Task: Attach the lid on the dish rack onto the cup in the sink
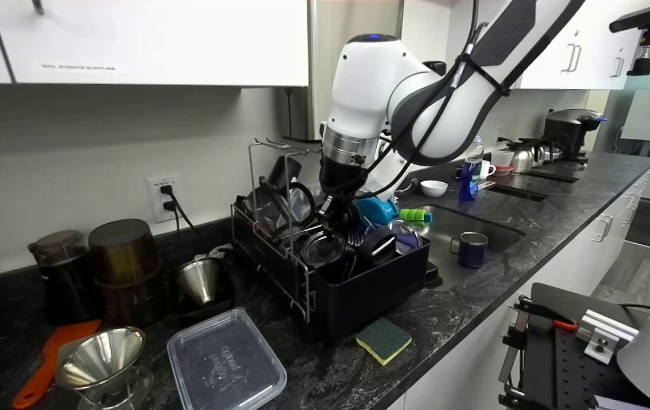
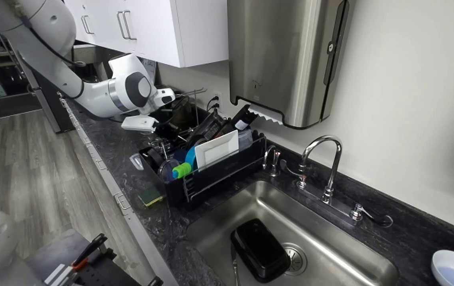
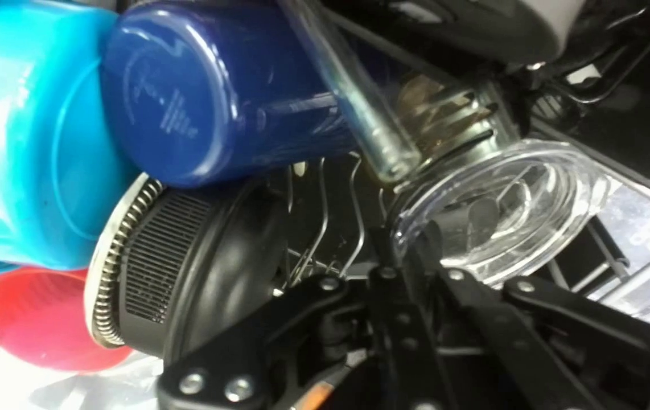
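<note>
Gripper (image 3: 403, 250) (nearest in wrist view): jaws almost tog., pinching rim of clear round lid (image 3: 507, 208) at dish rack (image 1: 370, 302); unclear if resting or raised. Navy mug (image 1: 472, 250) upright in sink (image 1: 500, 234), handle twd rack.

You have one large black wire dish rack (image 1: 366, 304), one rectangular steel sink (image 2: 322, 258), one dark blue cup with a handle (image 1: 473, 250) in it, and one clear round plastic lid (image 3: 501, 210) in your wrist view. You can count two silver cone-shaped metal funnels (image 1: 198, 280) (image 1: 102, 356), one clear rectangular plastic container (image 1: 225, 353) with handwriting on top, one green-and-yellow sponge (image 1: 383, 340), one square-cornered white plate (image 2: 217, 149), one small round white bowl (image 1: 433, 188) and two arched chrome faucets (image 2: 334, 174) (image 2: 275, 162).
</note>
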You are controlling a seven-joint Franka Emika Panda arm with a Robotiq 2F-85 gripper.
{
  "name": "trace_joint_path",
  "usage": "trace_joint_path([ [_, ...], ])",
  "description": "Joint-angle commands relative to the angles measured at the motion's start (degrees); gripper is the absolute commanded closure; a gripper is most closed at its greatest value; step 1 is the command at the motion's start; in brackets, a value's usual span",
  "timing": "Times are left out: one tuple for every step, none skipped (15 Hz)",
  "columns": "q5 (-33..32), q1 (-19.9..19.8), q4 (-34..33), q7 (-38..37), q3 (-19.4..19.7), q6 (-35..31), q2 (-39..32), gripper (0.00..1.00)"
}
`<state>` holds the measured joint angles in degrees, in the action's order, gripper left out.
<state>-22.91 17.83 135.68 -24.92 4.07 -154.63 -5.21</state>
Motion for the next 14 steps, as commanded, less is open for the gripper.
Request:
trace_joint_path([
  [-1.38,-3.14,1.14,-1.83,-3.24,0.55,1.47,0.98],
  [-1.35,-3.51,1.26,-2.01,-3.61,0.36,1.64,0.98],
  [-1.27,-3.8,1.29,-2.1,-3.95,0.35,1.77,0.98],
  [-1.34,-4.04,1.34,-2.31,-4.21,0.24,1.86,0.98],
  [-1.27,-4.25,1.37,-2.31,-4.46,0.29,1.98,0.98],
  [-1.25,-4.42,1.46,-2.38,-4.64,0.17,2.14,0.98],
  [-1.24,-4.56,1.55,-2.44,-4.82,0.12,2.35,0.98],
  [-1.29,-4.69,1.64,-2.54,-5.0,0.06,2.56,0.98],
  [-1.28,-4.8,1.74,-2.67,-5.22,0.03,2.91,0.98],
  [-1.29,-4.91,1.93,-2.84,-5.44,-0.04,3.41,0.98],
  [-1.29,-5.03,2.13,-2.99,-5.71,0.01,4.11,0.98],
  [-1.25,-5.19,2.37,-3.15,-6.03,0.0,4.88,0.98],
  [-1.3,-5.4,2.66,-3.35,-6.4,-0.01,5.58,0.98],
  [-1.29,-5.67,3.01,-3.46,-6.83,0.0,6.39,0.98],
])
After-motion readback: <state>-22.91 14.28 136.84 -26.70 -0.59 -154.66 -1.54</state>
